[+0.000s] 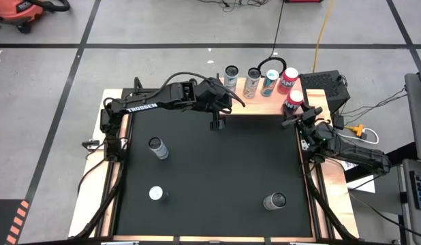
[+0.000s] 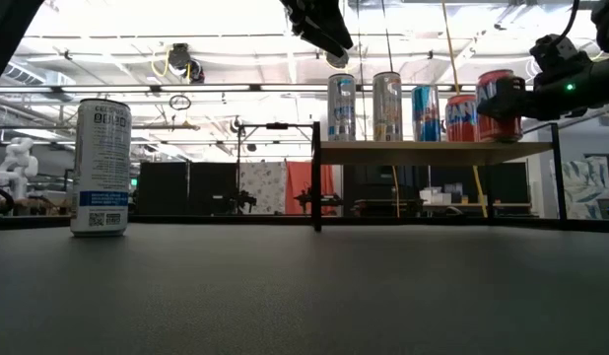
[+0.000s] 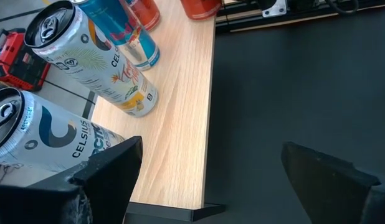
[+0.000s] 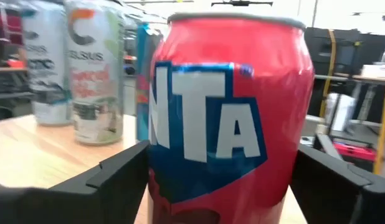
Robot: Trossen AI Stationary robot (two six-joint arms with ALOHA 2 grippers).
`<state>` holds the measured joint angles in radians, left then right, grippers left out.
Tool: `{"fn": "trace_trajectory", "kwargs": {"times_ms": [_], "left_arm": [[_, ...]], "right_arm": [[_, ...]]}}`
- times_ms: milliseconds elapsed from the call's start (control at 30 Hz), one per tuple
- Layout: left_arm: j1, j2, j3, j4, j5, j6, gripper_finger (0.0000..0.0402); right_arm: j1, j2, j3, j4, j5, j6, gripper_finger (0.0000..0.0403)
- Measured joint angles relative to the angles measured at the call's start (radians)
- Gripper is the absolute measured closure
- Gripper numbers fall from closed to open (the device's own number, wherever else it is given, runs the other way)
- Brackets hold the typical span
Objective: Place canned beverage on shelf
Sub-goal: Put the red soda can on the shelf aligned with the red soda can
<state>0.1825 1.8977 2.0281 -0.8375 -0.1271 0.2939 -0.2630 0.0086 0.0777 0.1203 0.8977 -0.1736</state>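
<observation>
Red can upright at the shelf's right end, standing between the right end effector's spread fingers.

In the high view the red can (image 1: 293, 101) stands at about 2 o'clock on the surface (image 1: 217, 177), its long axis vertical, on the right end of the shelf (image 1: 261, 102). The right end effector (image 1: 297, 116) straddles it with fingers apart on either side; I cannot tell whether they touch it. Four more cans (image 1: 259, 80) stand in a row along the shelf toward 12 o'clock. That crowds the can's far side, so open room lies back toward 3 o'clock. The left end effector (image 1: 222, 114) hangs wide open and empty over the shelf's left end, farther off.
</observation>
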Motion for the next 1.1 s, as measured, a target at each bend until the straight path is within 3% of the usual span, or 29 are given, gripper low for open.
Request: {"fn": "trace_trajectory", "kwargs": {"times_ms": [400,1100], "left_arm": [[0.0,0.0,0.0,0.0,0.0,-0.001,0.0017],[0.0,0.0,0.0,0.0,0.0,-0.002,0.0017]], "right_arm": [[0.0,0.0,0.0,0.094,0.015,-0.056,0.0055],[0.003,0.0,0.047,0.085,-0.011,-0.056,0.0055]]}}
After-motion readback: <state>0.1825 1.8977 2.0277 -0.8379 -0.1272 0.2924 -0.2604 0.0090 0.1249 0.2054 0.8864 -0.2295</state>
